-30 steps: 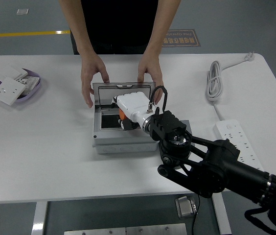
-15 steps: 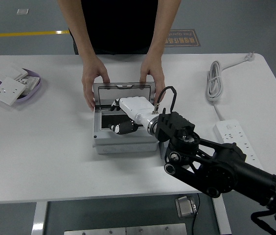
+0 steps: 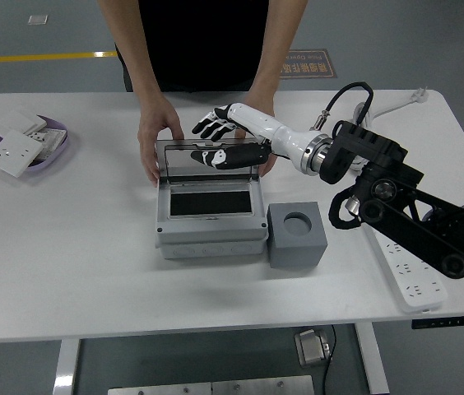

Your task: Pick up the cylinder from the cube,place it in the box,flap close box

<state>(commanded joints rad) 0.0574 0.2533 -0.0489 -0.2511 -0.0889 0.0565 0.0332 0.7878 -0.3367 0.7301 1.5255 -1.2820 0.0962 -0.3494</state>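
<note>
The right hand (image 3: 230, 132) is above the raised lid (image 3: 207, 156) of the grey box (image 3: 211, 216), fingers spread and holding nothing. The cylinder is not visible; the box interior appears dark. The grey cube (image 3: 297, 234) stands just right of the box, with its top socket showing. A person's hands (image 3: 156, 132) grip the lid from the far side of the worktop (image 3: 67, 247).

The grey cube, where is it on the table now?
In the head view the cube stands right of centre, close beside the right side of the box, below the right hand.
</note>
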